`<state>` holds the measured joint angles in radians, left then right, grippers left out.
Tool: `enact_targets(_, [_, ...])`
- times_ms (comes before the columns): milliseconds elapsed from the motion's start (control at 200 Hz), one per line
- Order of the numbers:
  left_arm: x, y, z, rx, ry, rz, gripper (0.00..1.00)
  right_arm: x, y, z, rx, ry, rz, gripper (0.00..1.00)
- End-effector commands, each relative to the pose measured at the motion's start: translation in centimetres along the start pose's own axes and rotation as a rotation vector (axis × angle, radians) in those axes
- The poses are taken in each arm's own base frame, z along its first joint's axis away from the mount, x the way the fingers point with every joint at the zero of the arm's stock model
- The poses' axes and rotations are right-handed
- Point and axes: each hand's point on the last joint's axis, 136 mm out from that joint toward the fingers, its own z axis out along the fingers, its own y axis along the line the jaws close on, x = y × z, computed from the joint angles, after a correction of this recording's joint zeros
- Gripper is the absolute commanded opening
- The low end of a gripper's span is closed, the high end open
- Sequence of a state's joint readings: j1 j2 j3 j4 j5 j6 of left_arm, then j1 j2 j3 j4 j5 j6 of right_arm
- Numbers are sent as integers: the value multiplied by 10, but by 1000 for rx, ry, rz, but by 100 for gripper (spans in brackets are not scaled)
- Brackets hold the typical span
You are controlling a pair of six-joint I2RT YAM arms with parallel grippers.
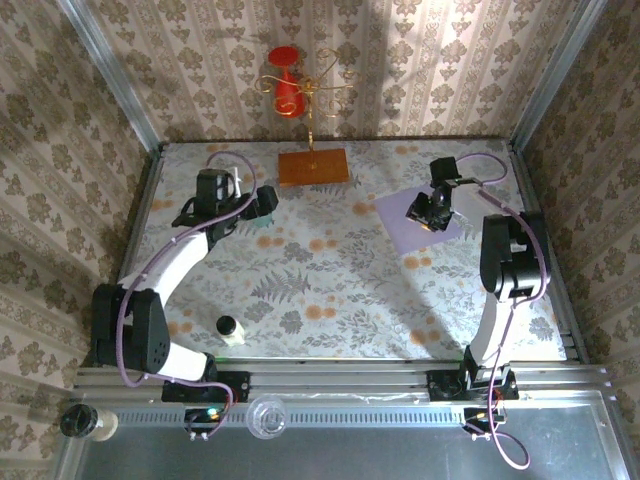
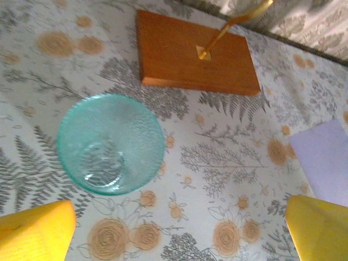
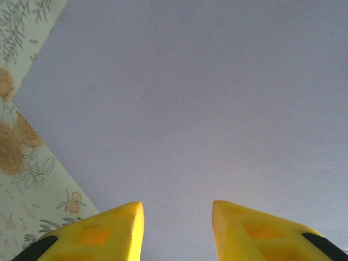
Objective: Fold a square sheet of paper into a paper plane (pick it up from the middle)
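Two grippers, fingers apart: right gripper [image 3: 178, 209] hangs low over the square sheet of paper [image 3: 190, 109] (flat on the table [image 1: 330, 270], far right); left gripper [image 2: 179, 223] above a teal cup [image 2: 111, 142].

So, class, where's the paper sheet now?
Top view: the paper sheet lies flat at right, under the right claw, right of the wooden board.

Top view: I have my right gripper [image 1: 432, 212] over the square sheet of paper [image 1: 398, 222], right of the wooden board [image 1: 313, 166]; my left gripper [image 1: 262, 210] hangs near the board's left.
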<state>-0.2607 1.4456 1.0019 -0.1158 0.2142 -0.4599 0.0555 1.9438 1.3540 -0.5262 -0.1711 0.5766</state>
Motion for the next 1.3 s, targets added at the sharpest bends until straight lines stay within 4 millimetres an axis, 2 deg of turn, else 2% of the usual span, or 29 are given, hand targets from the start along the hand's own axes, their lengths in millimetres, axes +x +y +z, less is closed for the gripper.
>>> enact_targets(0, [7, -14, 6, 30, 56, -9, 100, 10, -2, 8, 49, 63, -5, 39])
enact_targets(150, [14, -22, 14, 56, 92, -6, 100, 21, 0, 21, 72, 115, -36, 39])
enact_targets(325, [19, -29, 18, 87, 116, -10, 100, 43, 7, 33, 123, 193, -132, 40])
enact_targets(450, [21, -32, 21, 96, 131, -9, 100, 59, 12, 32, 171, 227, -208, 41])
enact_targets(605, [24, -35, 24, 108, 147, -8, 100, 94, 33, 28, 130, 305, -313, 43])
enact_targets(690, [27, -39, 28, 118, 159, -7, 100, 119, 41, 29, 115, 358, -353, 43])
enact_targets(840, [31, -44, 33, 127, 178, -7, 100, 171, 65, 30, -2, 455, -415, 42])
enact_targets(995, [38, -53, 39, 151, 203, -5, 100, 201, 91, 17, -160, 502, -537, 37])
enact_targets(1055, [43, -59, 43, 162, 216, 6, 100, 199, 99, 11, -191, 487, -567, 35])
enact_targets(1110, [49, -68, 46, 179, 234, 16, 100, 187, 103, 6, -182, 438, -571, 32])
enact_targets(1195, [62, -83, 54, 208, 274, 35, 100, 161, 111, -4, -177, 311, -522, 33])
enact_targets(1235, [64, -84, 59, 211, 283, 31, 100, 149, 112, -8, -174, 250, -472, 33])
enact_targets(1255, [75, -98, 60, 233, 308, 51, 100, 143, 110, -9, -173, 225, -443, 34])
enact_targets(1295, [83, -106, 64, 251, 328, 57, 99, 134, 109, -10, -176, 181, -385, 34])
